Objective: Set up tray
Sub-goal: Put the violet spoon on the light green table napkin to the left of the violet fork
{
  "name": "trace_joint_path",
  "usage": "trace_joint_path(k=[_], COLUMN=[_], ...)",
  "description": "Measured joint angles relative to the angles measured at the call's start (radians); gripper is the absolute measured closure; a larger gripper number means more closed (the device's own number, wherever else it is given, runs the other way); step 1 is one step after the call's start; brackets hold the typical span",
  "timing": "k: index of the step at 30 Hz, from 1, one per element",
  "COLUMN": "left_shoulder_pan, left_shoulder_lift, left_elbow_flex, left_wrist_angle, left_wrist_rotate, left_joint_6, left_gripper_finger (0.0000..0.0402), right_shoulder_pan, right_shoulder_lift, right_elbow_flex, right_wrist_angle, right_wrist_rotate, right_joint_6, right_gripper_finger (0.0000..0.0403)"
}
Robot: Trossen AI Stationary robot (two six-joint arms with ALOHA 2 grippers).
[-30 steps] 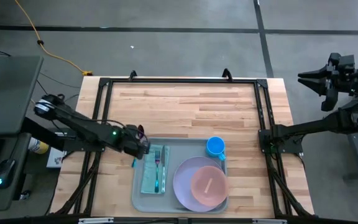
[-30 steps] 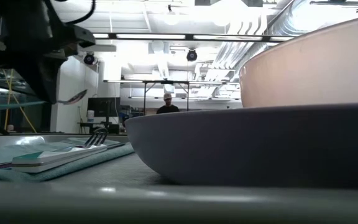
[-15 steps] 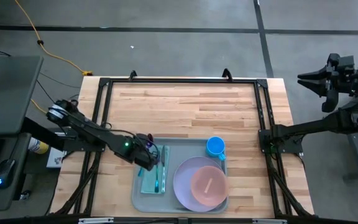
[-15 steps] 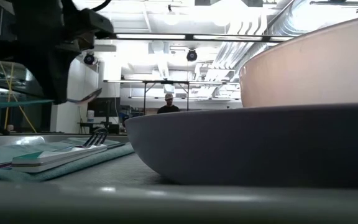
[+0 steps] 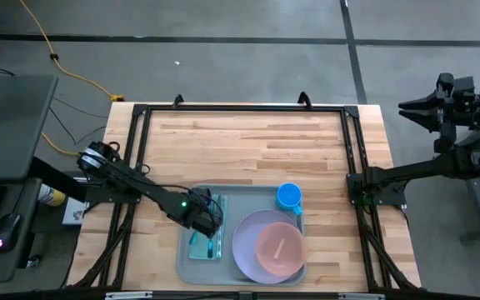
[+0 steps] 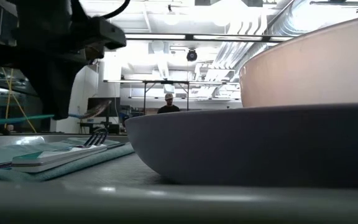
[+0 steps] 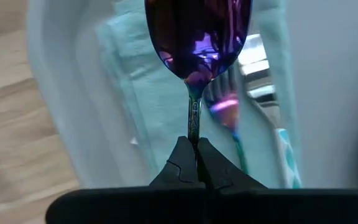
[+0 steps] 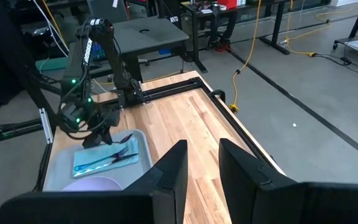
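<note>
Now left hand [image 7: 194, 163] clamps iridescent purple metal spoon [image 7: 196, 37] above teal folded cloth [image 7: 138, 81] at left edge of pale grey-blue plastic tray [image 5: 186, 268]; best lowered flat beside fork [image 5: 211, 244], parallel.

Left hand [image 5: 209, 215] moved in from the tray's [image 5: 240, 274] left edge, now over the teal cloth [image 5: 197, 244] inside the tray, near the fork [image 5: 211, 237]. Purple spoon [image 7: 197, 34] travelled with it, pinched by the handle. Low view: the spoon bowl has shifted right, closer to above the fork tines.
</note>
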Motion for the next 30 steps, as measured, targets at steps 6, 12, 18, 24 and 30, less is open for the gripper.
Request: trace_joint_path(k=[6,12,18,24,30], left_shoulder_pan=[0.0,-0.001,0.0,0.0,0.001], left_shoulder_lift=[0.033,0.05,0.047,0.047,0.06], left_elbow_flex=[0.007,0.005,0.005,0.005,0.005], left_wrist_angle=[0.032,0.019,0.005,0.034,0.068], left_wrist_rotate=[0.03,0.052,0.052,0.054,0.068], left_joint_6=[0.0,0.0,0.0,0.0,0.0], left_gripper_finger=[0.039,0.039,0.039,0.039,0.039], right_shoulder_pan=[0.0,0.0,0.0,0.0,0.0], right_shoulder_lift=[0.0,0.0,0.0,0.0,0.0], right_elbow_flex=[0.0,0.0,0.0,0.0,0.0], right_wrist_angle=[0.0,0.0,0.0,0.0,0.0], right_wrist_rotate=[-0.011,-0.028,-0.027,-0.027,-0.027], right_joint_6=[-0.007,-0.007,-0.007,-0.007,-0.015], right_gripper_finger=[0.0334,0.0334,0.0334,0.0334,0.0334])
